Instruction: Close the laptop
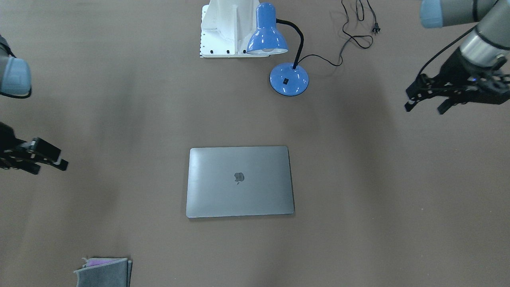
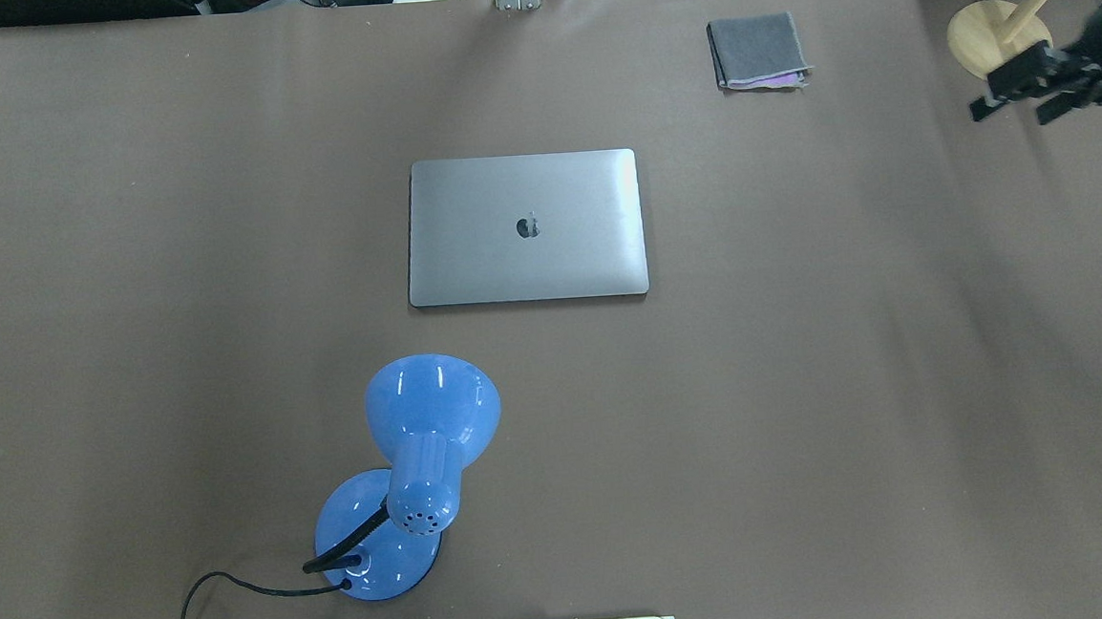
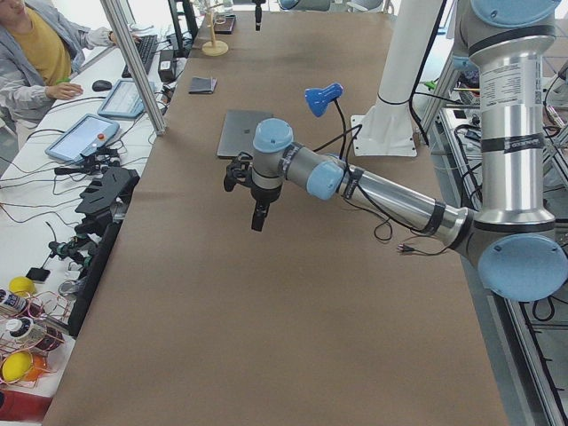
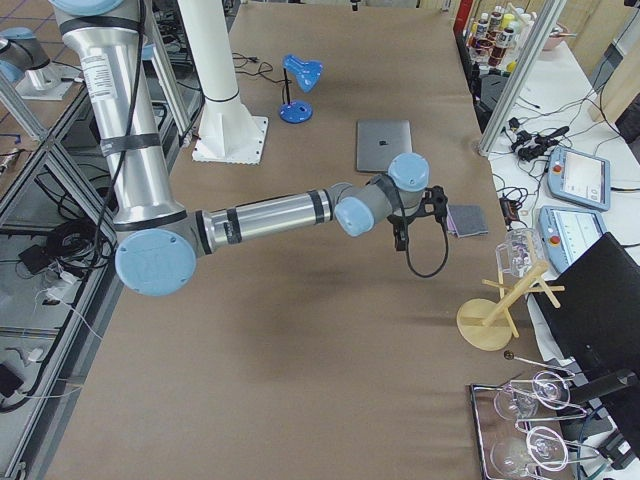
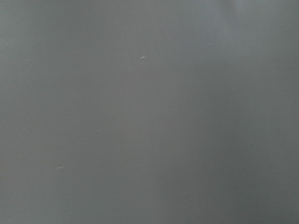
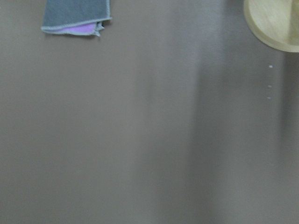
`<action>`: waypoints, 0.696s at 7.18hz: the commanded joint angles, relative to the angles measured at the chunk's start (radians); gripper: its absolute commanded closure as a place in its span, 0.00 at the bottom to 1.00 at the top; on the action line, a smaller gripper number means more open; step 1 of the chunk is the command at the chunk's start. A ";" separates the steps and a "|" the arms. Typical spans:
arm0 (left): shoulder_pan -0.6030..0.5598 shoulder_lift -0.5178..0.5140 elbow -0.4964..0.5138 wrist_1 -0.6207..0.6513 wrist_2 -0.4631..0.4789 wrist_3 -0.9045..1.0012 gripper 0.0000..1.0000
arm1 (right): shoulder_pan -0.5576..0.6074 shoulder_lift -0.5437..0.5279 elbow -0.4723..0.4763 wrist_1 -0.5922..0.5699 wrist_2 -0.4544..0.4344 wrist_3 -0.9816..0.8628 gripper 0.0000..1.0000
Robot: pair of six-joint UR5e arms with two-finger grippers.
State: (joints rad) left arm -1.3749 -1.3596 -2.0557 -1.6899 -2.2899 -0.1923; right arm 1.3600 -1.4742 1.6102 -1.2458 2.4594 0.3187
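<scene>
left claw (image 1: 424,108) spread | right claw (image 2: 1010,115) spread | laptop (image 1: 239,191) 1, closed | lamp (image 1: 266,38) 1

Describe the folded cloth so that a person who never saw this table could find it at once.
On the brown table, find the closed grey laptop in the middle. In the overhead view, the folded cloth lies beyond it to the right, near the far edge. It alone is soft: dark grey, with a purple layer showing at one edge.
</scene>
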 commanded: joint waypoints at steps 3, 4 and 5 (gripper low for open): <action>-0.225 0.174 0.064 0.006 -0.008 0.395 0.02 | 0.191 -0.081 -0.003 -0.298 -0.105 -0.585 0.00; -0.227 0.166 0.065 0.018 -0.019 0.386 0.02 | 0.192 -0.090 0.002 -0.302 -0.103 -0.586 0.00; -0.227 0.145 0.055 0.085 -0.019 0.361 0.02 | 0.192 -0.092 0.003 -0.302 -0.103 -0.586 0.00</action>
State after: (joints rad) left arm -1.5943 -1.1981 -1.9962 -1.6584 -2.3051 0.1837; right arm 1.5488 -1.5625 1.6109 -1.5360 2.3598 -0.2546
